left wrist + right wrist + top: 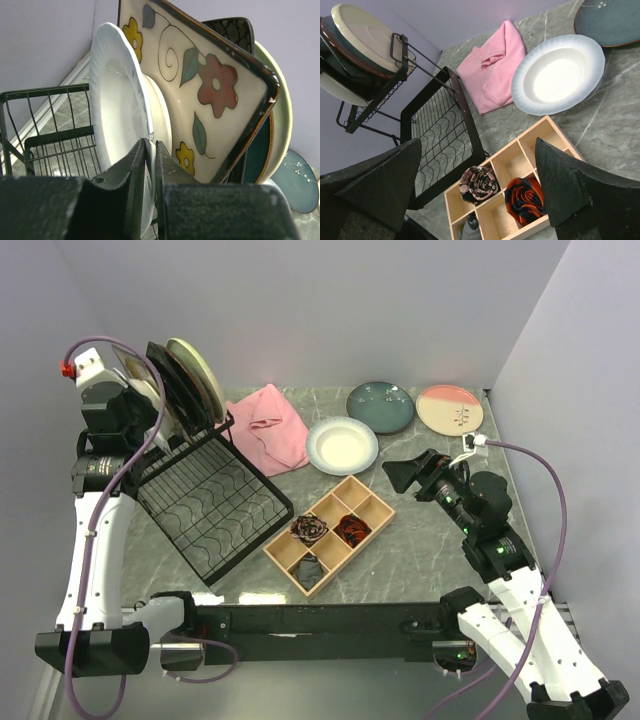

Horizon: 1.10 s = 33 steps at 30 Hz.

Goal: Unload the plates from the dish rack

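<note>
The black wire dish rack (212, 502) stands at the left of the table, with several plates upright at its raised back (185, 380). In the left wrist view a white round plate (117, 115) stands in front of a square cream floral plate (200, 85), a square black plate (235, 31) and a cream-green plate (282, 115). My left gripper (151, 150) is shut on the white plate's rim. Three plates lie on the table: white (342, 445), teal (380, 406), pink-cream (450, 409). My right gripper (408, 476) is open and empty above the table.
A wooden compartment tray (330, 532) with rolled cloths sits in front of the rack's right corner. A pink cloth (270, 428) lies between the rack and the white plate. Walls close in at the back and both sides.
</note>
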Each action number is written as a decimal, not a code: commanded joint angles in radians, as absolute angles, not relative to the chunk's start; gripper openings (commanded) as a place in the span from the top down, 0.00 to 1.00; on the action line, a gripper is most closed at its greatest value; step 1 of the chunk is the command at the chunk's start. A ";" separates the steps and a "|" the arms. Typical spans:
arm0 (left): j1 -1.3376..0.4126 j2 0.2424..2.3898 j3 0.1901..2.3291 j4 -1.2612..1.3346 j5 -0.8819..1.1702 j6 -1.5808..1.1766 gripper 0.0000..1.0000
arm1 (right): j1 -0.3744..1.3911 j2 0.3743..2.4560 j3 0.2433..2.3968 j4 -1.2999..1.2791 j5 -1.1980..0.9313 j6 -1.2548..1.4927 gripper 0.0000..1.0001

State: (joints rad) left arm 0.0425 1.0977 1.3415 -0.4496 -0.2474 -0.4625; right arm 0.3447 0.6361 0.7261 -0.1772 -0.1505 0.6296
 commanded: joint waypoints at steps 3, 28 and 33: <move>0.043 1.123 1.411 -0.492 -0.296 -0.420 0.99 | 0.350 0.621 0.732 -0.146 -0.141 0.611 0.00; -0.109 1.212 1.508 -0.545 -0.583 -0.281 0.99 | 0.350 0.620 0.736 -0.144 -0.153 0.612 0.00; -0.120 1.189 1.522 -0.526 -0.580 -0.258 0.99 | 0.350 0.618 0.736 -0.144 -0.150 0.612 0.00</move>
State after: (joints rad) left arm -0.1154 1.2018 1.4754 -0.5591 -0.5350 -0.3290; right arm 0.3447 0.6277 0.7261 -0.1772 -0.1513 0.6270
